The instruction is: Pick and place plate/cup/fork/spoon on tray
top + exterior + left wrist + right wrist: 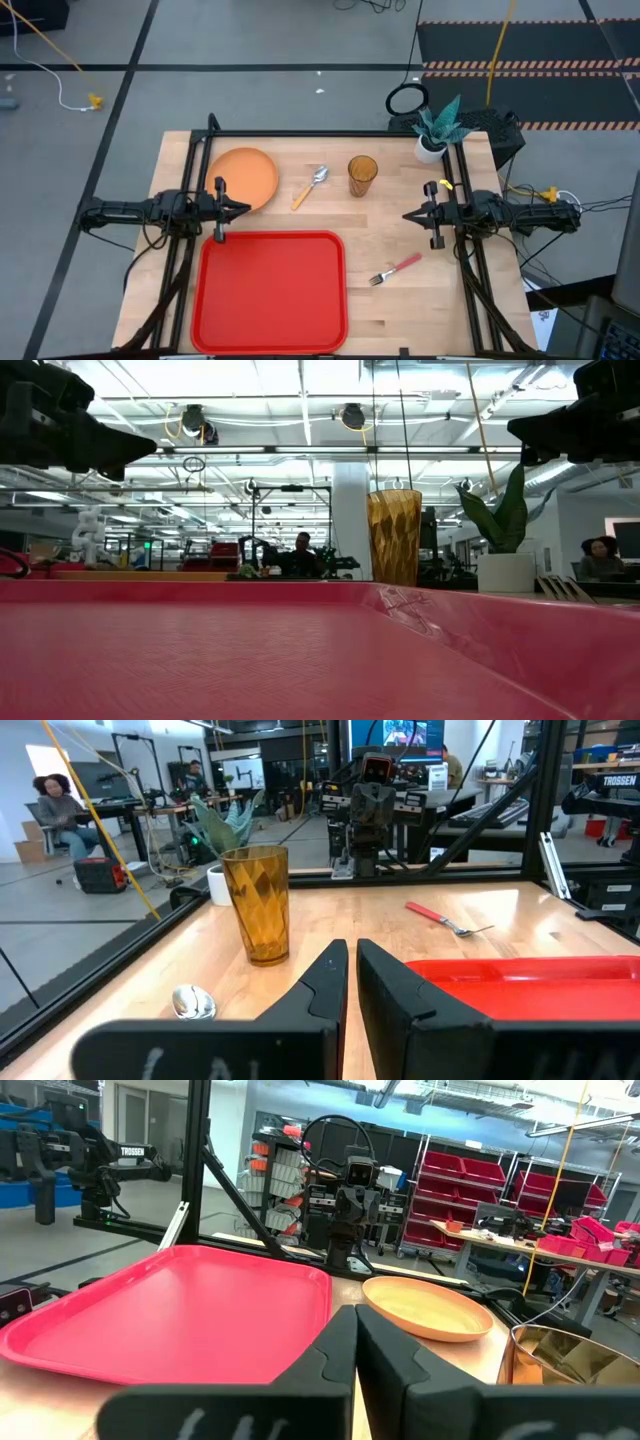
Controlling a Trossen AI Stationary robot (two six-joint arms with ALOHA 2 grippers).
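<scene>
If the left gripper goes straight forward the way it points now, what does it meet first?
Probably nothing on the table: the left gripper points across bare wood between the cup and the tray, toward the right gripper.

Low camera sits right against the tray (300, 650), whose red wall fills the lower half and runs off the bottom and both sides. Behind that wall, the base of the cup (395, 537) is hidden. Both arms poke in at the top corners, cut by the edge, grippers out of sight there. On the right wrist view the cup (575, 1355) is sliced off at the right and bottom edges. On the left wrist view, the spoon (193, 1003) shows only its bowl, handle hidden behind the gripper body.
</scene>
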